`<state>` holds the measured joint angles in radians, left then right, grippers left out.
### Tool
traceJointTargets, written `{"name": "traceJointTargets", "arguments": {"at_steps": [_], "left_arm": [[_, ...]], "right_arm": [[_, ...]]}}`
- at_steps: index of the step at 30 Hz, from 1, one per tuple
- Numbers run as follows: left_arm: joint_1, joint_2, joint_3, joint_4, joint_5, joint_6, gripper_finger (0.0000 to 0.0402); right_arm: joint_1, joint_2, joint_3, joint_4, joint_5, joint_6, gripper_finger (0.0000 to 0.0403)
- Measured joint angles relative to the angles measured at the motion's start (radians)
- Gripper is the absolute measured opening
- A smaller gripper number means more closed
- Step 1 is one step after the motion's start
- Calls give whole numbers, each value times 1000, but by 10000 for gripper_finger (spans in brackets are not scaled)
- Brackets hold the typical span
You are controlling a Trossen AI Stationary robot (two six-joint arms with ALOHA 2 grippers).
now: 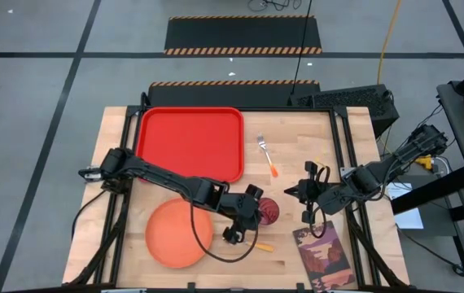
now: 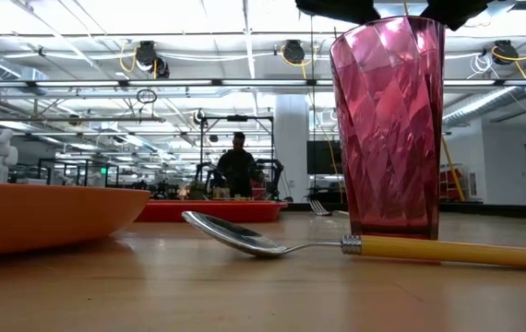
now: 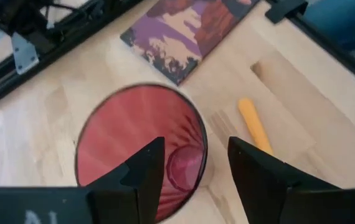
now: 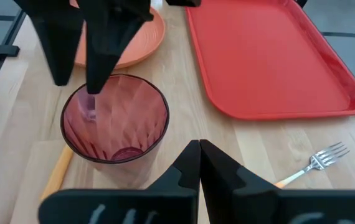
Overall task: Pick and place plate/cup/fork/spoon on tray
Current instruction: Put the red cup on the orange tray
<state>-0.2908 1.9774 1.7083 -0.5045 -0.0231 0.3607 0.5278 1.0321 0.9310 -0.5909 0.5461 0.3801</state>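
The dark red cup stands upright on its base on the table, right of the orange plate. My left gripper is open above the cup's rim, pointing down. One finger is over the cup's opening and the other stands outside its wall. The rim lies between them without touching either. My right gripper is shut and empty just right of the cup. The spoon lies flat in front of the cup. The fork lies right of the red tray.
A brownish printed book lies at the near right, close to the right gripper. The plate lies flat at the near left. The tray lies at the far left with its inside bare. A person shows in the room beyond the table.
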Motion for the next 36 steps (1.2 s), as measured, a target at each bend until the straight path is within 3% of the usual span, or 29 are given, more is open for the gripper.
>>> {"name": "traceJointTargets", "arguments": {"at_steps": [18,24,36], "left_arm": [[21,15,-14,-27,0,176,71],[22,33,-16,-44,1,222,13],[22,-42,-15,-127,-36,154,12]], "right_arm": [[0,0,0,5,-1,-8,0],[0,0,0,11,-1,-7,0],[3,0,0,11,-1,-7,0]]}}
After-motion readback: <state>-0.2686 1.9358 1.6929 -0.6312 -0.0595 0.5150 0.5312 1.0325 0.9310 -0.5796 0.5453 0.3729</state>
